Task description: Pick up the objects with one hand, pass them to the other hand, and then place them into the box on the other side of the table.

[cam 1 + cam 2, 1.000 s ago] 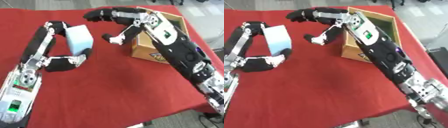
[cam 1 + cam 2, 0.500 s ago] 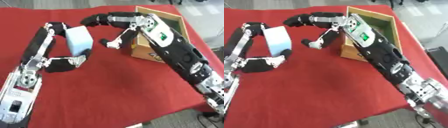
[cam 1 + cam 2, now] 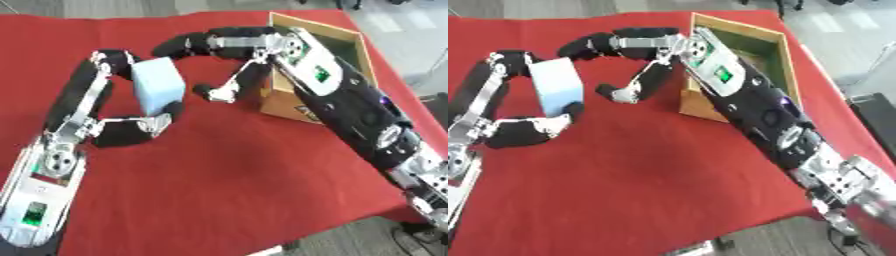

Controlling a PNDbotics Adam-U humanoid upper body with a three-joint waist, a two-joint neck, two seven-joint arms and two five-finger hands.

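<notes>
My left hand (image 3: 131,125) holds a pale blue block (image 3: 157,90) above the red tabletop (image 3: 219,185). My fingers (image 3: 109,60) curl over the block's upper left edge and my thumb (image 3: 157,120) presses up against its lower end, so the block is pinched between them and tilted, its top leaning toward the far left. My left forearm runs down to the lower left corner of the view.

My right hand (image 3: 236,55) has reached in from the right and sits just to the right of the block. Its fingers (image 3: 188,45) are spread and arched over the block's top right corner, very near it; I cannot tell whether the tips touch the block. Its thumb (image 3: 219,92) points down and left toward the block's right side, with a strip of red cloth visible between thumb tip and block. So this hand is open, cupped around the block's right side without closing on it.

The box (image 3: 776,55) stands at the far right of the tabletop, behind and beside my right wrist. It has brown walls and a green inside, and my right arm crosses in front of its near left corner. The block is well to the left of the box, between my two hands.
</notes>
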